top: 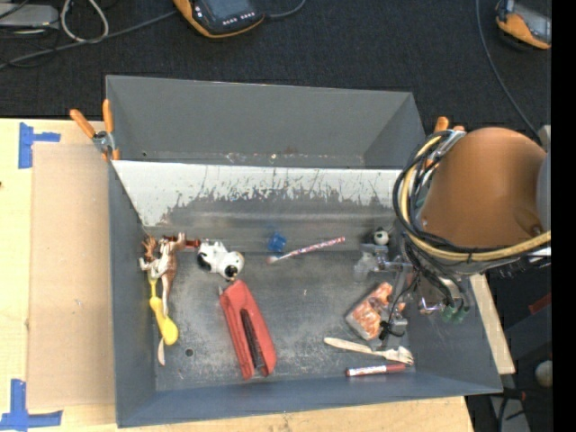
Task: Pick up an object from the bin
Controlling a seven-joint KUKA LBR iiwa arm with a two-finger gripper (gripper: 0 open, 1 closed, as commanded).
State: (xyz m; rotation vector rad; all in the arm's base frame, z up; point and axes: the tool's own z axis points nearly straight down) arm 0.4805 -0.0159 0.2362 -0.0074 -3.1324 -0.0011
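Note:
My gripper [391, 324] hangs low at the right side of the bin, under the arm's orange cover. Its dark tip is right against the right edge of a crumpled orange-and-pink packet [367, 313] lying on the bin floor. Just in front of the packet lies a cream flat stick [360, 346], and in front of that a red-and-white pen [373, 370]. A small grey piece [370, 262] sits just behind the packet.
A red flat tool [247, 329] lies mid-floor. At the left are a yellow piece [163, 319], a brown figure [161, 252] and a black-and-white cow toy [220, 260]. Farther back sit a blue bit [276, 241], a pink stick [310, 247] and a small white ball [381, 237].

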